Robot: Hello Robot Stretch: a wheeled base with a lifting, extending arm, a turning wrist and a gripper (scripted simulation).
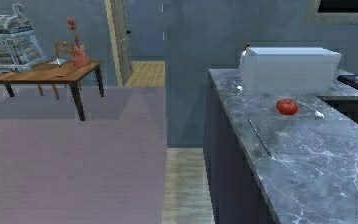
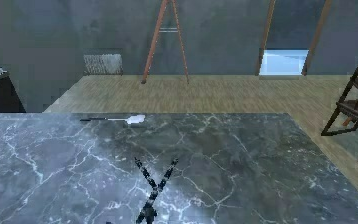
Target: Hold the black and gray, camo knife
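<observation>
Showing claw point(image 2: 156, 163) cut off at bottom edge | grasping nothing | dark sliver point(image 2: 107, 120) unclear

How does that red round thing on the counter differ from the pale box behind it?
The red round thing is small and ball-shaped; the pale box is far bigger and flat-sided. The red round thing is vivid, the pale box greyish white. Both rest on the marbled counter.

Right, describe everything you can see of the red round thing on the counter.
The red round thing looks like a tomato or apple: smooth, whole, slightly glossy. It sits on the grey marbled counter, in front of the white box and apart from it; only the counter touches it.
</observation>
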